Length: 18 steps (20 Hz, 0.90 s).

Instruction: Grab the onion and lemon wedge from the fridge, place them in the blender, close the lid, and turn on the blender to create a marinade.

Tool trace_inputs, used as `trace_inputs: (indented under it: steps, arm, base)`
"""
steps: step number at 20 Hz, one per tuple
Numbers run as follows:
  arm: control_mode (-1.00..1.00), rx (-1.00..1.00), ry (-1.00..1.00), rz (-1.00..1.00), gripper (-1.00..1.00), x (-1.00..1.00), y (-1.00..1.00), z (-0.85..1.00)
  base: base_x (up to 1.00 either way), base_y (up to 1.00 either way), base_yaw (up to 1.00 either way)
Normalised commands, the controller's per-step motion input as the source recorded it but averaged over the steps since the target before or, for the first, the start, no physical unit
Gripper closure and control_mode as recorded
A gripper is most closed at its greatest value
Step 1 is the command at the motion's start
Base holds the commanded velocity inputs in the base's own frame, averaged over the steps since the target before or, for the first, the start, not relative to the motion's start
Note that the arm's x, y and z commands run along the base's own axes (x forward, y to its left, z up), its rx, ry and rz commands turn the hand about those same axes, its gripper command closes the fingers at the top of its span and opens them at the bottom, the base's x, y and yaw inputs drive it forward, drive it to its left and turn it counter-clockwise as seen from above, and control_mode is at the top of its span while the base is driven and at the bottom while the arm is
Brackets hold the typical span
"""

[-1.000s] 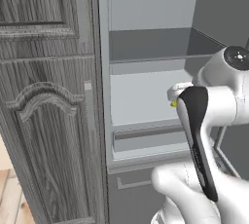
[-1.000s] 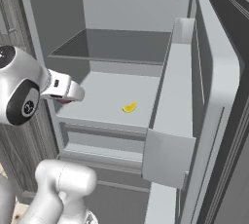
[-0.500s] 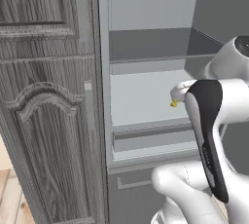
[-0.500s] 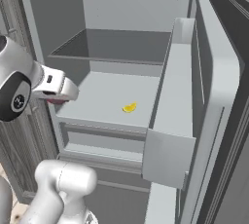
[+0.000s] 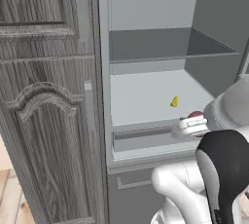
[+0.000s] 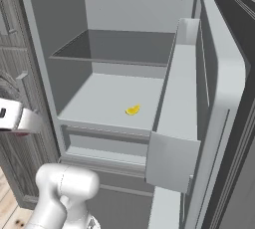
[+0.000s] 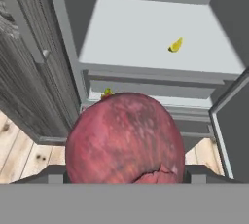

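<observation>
In front of open fridge [image 5: 146,47]: gripper [image 5: 190,123] clamped wide around onion [image 7: 125,140], outside cabinet, level with drawer front; lemon wedge [image 6: 132,109] alone on lower shelf; dark wood-grain cabinet [image 5: 46,121] just left.

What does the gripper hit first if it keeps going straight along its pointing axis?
Likely the fridge drawer front below the shelf with the lemon wedge. The gripper holds the onion, which would touch first. Depth is unclear.

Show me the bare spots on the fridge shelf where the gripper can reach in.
The fridge shelf is bare left of the lemon wedge, out to the left wall, and behind it to the back wall. The gripper already holds the onion.
</observation>
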Motion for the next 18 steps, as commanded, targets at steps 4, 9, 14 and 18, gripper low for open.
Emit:
trace_inputs:
  steps: [4,9,14,18]
  arm:
    - [-1.0,-0.01,-0.03,-0.33,1.0,-0.17,0.44,-0.21]
    - [-1.0,0.01,-0.05,-0.07,1.0,1.0,-0.22,-0.06]
    - [-1.0,0.05,0.01,0.01,1.0,0.46,-0.36,0.05]
    - [-1.0,0.0,0.0,0.0,1.0,0.0,0.0,0.0]
  base:
    - [0.0,0.0,0.0]
    - [0.0,0.0,0.0]
    - [0.0,0.0,0.0]
    - [0.0,0.0,0.0]
